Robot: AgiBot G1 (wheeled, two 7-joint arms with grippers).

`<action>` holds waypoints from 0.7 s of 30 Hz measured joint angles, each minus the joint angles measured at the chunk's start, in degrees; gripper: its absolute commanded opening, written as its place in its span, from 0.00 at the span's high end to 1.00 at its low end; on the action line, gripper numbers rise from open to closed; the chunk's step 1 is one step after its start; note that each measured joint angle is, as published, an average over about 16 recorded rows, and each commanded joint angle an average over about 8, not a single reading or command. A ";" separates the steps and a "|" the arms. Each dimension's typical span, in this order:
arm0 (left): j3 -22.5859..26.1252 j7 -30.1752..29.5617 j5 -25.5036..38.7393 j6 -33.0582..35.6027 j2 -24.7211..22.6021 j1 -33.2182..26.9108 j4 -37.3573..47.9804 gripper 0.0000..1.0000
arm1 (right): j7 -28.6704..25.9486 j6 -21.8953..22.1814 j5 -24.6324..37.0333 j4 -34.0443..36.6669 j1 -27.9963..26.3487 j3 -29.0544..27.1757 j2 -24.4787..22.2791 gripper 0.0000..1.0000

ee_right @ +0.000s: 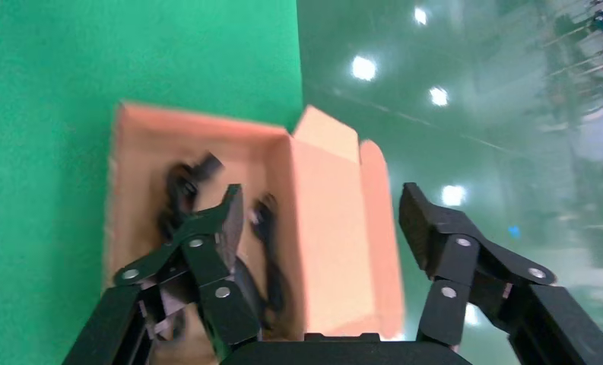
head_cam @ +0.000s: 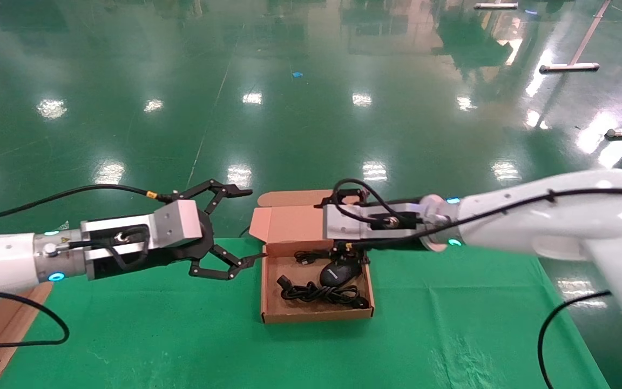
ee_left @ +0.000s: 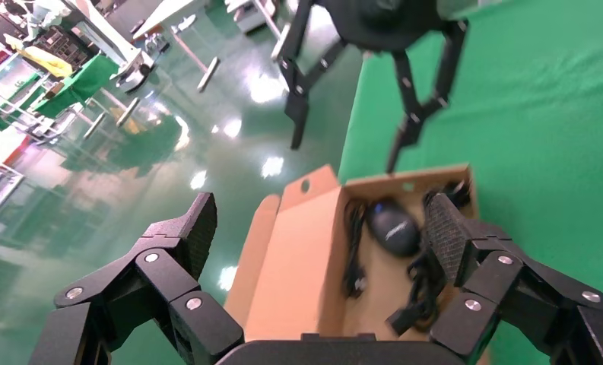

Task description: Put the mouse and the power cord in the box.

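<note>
Head view gives us the whole layout: the box (head_cam: 316,316) sits on the green counter (head_cam: 451,335) with the mouse (head_cam: 337,274) and the power cord (head_cam: 319,293) inside, its lid raised at twelve o'clock. Only the left wrist view shows us the mouse's blue spot and the oval hole in the flap. Our left end effector (head_cam: 235,229) hovers at nine o'clock of the box, released wide. Our right end effector (ee_right: 321,228) reaches over the box from three o'clock, also spread, its housing hiding part of the lid. Shiny green floor (head_cam: 311,81) lies beyond.
</note>
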State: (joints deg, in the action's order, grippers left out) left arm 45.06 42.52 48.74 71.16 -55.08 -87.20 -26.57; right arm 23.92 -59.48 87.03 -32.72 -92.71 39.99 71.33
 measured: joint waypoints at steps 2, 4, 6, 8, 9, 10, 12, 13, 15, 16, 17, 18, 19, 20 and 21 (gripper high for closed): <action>-1.17 -2.14 -0.28 0.58 0.81 1.03 -1.89 0.00 | -1.39 -1.05 -1.82 -1.64 1.25 -0.96 -1.46 0.00; -2.33 -4.27 -0.55 1.17 1.61 2.06 -3.77 0.00 | -2.78 -2.10 -3.62 -3.28 2.50 -1.92 -2.91 0.00; -3.50 -6.42 -0.83 1.75 2.42 3.09 -5.67 0.00 | -4.18 -3.16 -5.44 -4.92 3.75 -2.89 -4.38 0.00; -4.68 -8.58 -1.11 2.34 3.23 4.13 -7.57 0.00 | -5.58 -4.22 -7.27 -6.58 5.01 -3.86 -5.84 0.00; -5.26 -9.64 -1.24 2.63 3.63 4.64 -8.51 0.00 | -6.27 -4.74 -8.17 -7.39 5.64 -4.34 -6.57 0.00; -5.84 -10.71 -1.38 2.92 4.03 5.15 -9.45 0.00 | -6.97 -5.27 -9.08 -8.21 6.26 -4.82 -7.30 0.00; -7.01 -12.86 -1.66 3.51 4.84 6.19 -11.35 0.00 | -8.37 -6.32 -10.90 -9.86 7.51 -5.78 -8.76 0.00; -7.59 -13.93 -1.80 3.80 5.24 6.70 -12.29 0.00 | -9.06 -6.85 -11.80 -10.68 8.14 -6.26 -9.49 0.00; -8.76 -16.08 -2.08 4.39 6.05 7.74 -14.19 0.00 | -10.46 -7.91 -13.63 -12.33 9.40 -7.23 -10.95 0.00; -9.35 -17.15 -2.21 4.68 6.45 8.25 -15.13 0.00 | -11.15 -8.43 -14.53 -13.14 10.02 -7.71 -11.68 0.00; -9.94 -18.23 -2.35 4.97 6.86 8.77 -16.09 0.00 | -11.86 -8.97 -15.45 -13.98 10.65 -8.20 -12.42 0.00; -10.53 -19.31 -2.49 5.27 7.27 9.29 -17.04 0.00 | -12.56 -9.50 -16.37 -14.80 11.28 -8.69 -13.16 0.00; -11.11 -20.38 -2.63 5.56 7.67 9.80 -17.98 0.00 | -13.26 -10.02 -17.27 -15.62 11.91 -9.16 -13.88 0.00; -11.70 -21.46 -2.77 5.86 8.08 10.33 -18.94 0.00 | -13.96 -10.56 -18.19 -16.45 12.54 -9.65 -14.62 0.00; -12.28 -22.53 -2.91 6.15 8.48 10.84 -19.88 0.00 | -14.66 -11.08 -19.09 -17.27 13.17 -10.13 -15.35 0.00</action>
State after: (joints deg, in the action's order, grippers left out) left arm 32.78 19.99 45.83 77.31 -46.59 -76.36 -46.45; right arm 9.26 -70.56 67.94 -49.99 -79.54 29.86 55.98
